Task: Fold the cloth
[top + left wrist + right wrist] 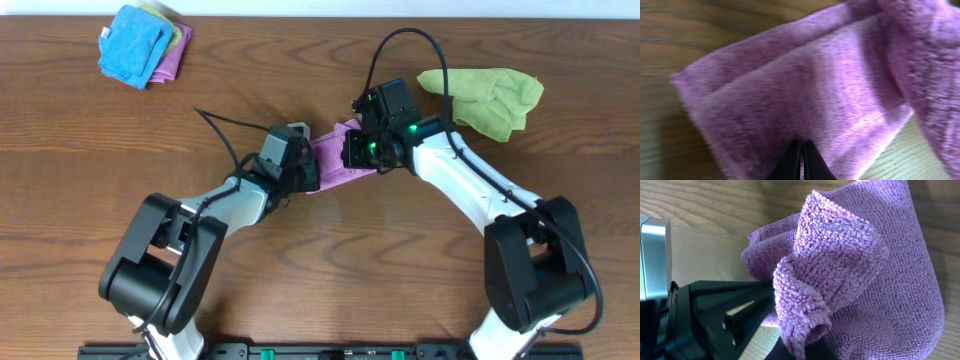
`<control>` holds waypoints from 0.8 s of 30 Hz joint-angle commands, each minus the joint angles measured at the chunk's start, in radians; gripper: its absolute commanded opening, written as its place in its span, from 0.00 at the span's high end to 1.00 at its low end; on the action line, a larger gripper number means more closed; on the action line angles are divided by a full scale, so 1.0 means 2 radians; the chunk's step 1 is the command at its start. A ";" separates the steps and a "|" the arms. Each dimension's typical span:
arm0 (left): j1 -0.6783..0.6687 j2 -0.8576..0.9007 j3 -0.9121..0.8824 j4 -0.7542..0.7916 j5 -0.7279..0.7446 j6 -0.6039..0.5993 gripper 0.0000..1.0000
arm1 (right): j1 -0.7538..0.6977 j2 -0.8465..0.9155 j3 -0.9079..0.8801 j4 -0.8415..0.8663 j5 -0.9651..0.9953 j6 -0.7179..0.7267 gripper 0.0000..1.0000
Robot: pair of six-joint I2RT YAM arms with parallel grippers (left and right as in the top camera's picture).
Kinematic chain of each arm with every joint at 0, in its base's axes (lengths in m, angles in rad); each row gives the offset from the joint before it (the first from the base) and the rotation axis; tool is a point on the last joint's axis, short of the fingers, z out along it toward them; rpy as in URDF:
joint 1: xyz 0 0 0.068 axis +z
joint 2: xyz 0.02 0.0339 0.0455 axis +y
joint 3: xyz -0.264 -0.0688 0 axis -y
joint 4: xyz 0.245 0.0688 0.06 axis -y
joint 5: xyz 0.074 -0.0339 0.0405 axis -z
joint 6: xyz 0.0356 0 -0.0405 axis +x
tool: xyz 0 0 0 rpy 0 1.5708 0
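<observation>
Nearest the lens: the left gripper, at the bottom edge of its own wrist view. I see its two dark fingers pressed together with no gap between them.
Left grip: jaws narrow, pinched on the near edge of the cloth, which fills most of that view.
Right grip: the right gripper is largely buried under a bunched fold of the cloth. I read it as closed tight on that fold, with the pile rolled over the tip.
Cloth location: middle of the table, a little toward the far side. It is held as a short band between the two grippers, which stand close together.
Cloth condition: doubled over at the left end, with a layered edge showing, and gathered into a hump at the right end. I cannot tell whether it is lifted clear of the wood.
Arms: both reach inward from the near edge and meet at the cloth. The black body of the left gripper shows in the right wrist view, just beside the cloth.
Far right: a lime-green cloth, crumpled, lying beyond the right arm and apart from the cloth.
Far left: a blue cloth near the corner, lying on top of a pink cloth, with a yellow-green edge showing behind.
</observation>
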 commanded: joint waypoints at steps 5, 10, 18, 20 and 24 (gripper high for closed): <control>-0.003 0.008 -0.006 0.002 -0.013 -0.002 0.94 | 0.004 0.000 0.001 -0.014 -0.003 -0.013 0.99; -0.002 0.003 -0.006 0.003 -0.014 0.010 0.94 | 0.003 0.000 0.001 -0.020 -0.003 -0.019 0.99; 0.002 -0.038 -0.006 -0.004 -0.040 0.043 0.94 | 0.002 0.000 0.001 -0.020 -0.002 -0.020 0.98; 0.002 -0.047 -0.006 -0.009 -0.051 0.053 0.94 | 0.002 0.000 0.001 -0.021 0.001 -0.020 0.99; 0.002 -0.050 -0.006 -0.035 -0.072 0.058 0.94 | 0.002 0.000 0.001 -0.020 0.003 -0.020 0.99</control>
